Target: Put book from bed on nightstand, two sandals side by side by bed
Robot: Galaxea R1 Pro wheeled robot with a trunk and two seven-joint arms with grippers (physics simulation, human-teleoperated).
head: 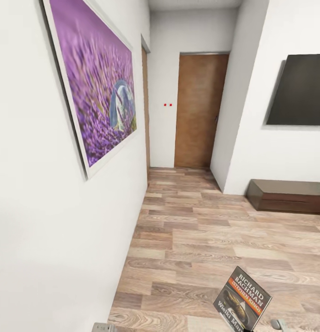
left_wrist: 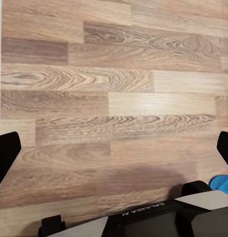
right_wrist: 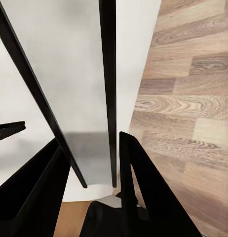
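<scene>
The head view looks along a white-walled passage with a pale wood-plank floor (head: 210,240). On the left wall hangs a large white-framed picture of purple lavender (head: 97,78). At the far end stands a plain brown wooden door (head: 199,110), shut, with two small red dots (head: 167,104) on the white wall just to its left. On the right wall is a flat black screen (head: 300,90), and below it, against the wall, a long low dark-brown bench (head: 289,196).

The paperback book (head: 243,299) with the dark cover picture, the orange-red band and white lettering (the words "Richard Bachman" read clearly) is near the bottom of the head view, right of centre, tilted and raised off the floor. In the right wrist view the right gripper (right_wrist: 94,163) has its two black fingers closed on the book's edge, the book seen almost edge-on as a broad pale block of pages between two dark cover edges.

In the left wrist view the left gripper (left_wrist: 114,153) hangs over the floor with its black fingertips (left_wrist: 6,153) spread wide apart and nothing between them. A small bright blue shape (left_wrist: 223,183) lies on the floor beside the robot's body; I cannot tell what it is.
</scene>
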